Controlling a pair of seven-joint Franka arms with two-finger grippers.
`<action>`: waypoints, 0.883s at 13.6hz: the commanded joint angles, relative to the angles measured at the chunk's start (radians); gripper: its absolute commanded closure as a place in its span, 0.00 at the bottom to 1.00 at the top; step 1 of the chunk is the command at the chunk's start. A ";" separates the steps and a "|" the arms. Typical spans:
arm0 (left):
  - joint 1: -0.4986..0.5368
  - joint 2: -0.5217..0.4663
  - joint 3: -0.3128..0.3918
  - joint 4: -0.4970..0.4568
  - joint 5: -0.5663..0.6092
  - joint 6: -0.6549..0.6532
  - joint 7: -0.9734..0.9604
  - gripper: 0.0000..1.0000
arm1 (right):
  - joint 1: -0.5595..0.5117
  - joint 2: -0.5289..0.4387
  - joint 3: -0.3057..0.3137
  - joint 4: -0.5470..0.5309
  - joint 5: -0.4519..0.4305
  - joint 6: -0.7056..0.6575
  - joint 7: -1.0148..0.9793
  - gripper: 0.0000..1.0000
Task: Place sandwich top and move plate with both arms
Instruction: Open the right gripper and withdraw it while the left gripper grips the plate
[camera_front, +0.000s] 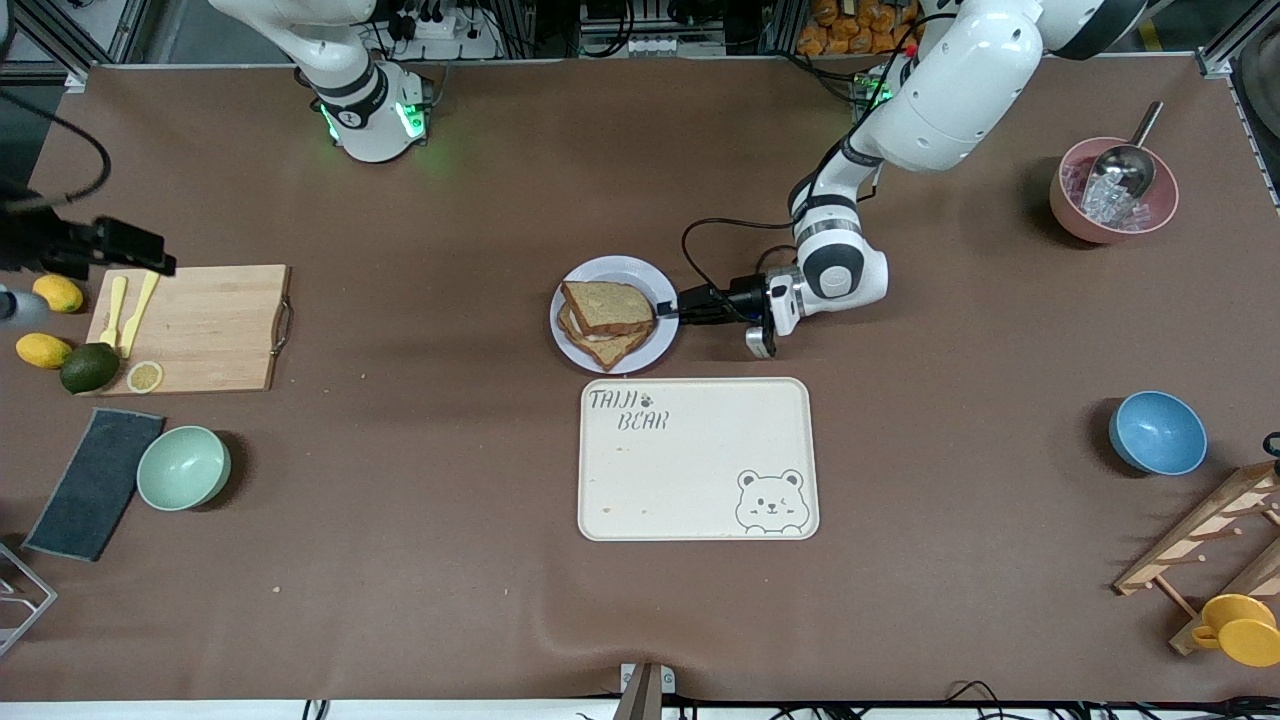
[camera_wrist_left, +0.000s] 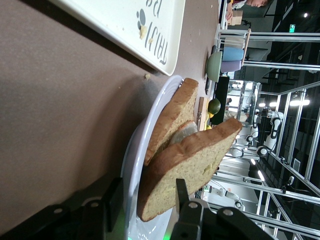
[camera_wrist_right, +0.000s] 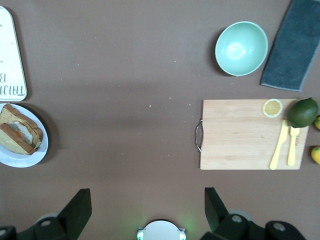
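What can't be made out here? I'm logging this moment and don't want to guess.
- Filling under the sandwich top: covered by bread in the front view, only a sliver in the wrist views.
- Whether the left tool touches the plate: its open fingers straddle the rim, contact unclear.
- Right tool: open, the arm behind it cut off at the front view's edge.

Light: bright, even, from overhead.
Shadows: soft, short beside the bowls and under the plate (camera_front: 650, 345).
Glare: lamps flare in the left wrist view's background.
Blur: left gripper (camera_wrist_left: 145, 212) fingers soft, close up.
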 joint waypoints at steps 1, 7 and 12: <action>-0.016 0.045 0.000 0.037 -0.025 0.014 0.038 0.60 | -0.003 -0.051 -0.019 -0.073 -0.025 0.036 -0.014 0.00; -0.018 0.064 0.000 0.051 -0.038 0.014 0.040 0.69 | 0.145 -0.088 -0.185 -0.083 -0.012 0.042 -0.070 0.00; -0.007 0.064 0.000 0.048 -0.036 0.012 0.042 0.77 | 0.140 -0.129 -0.173 -0.150 -0.012 0.105 -0.070 0.00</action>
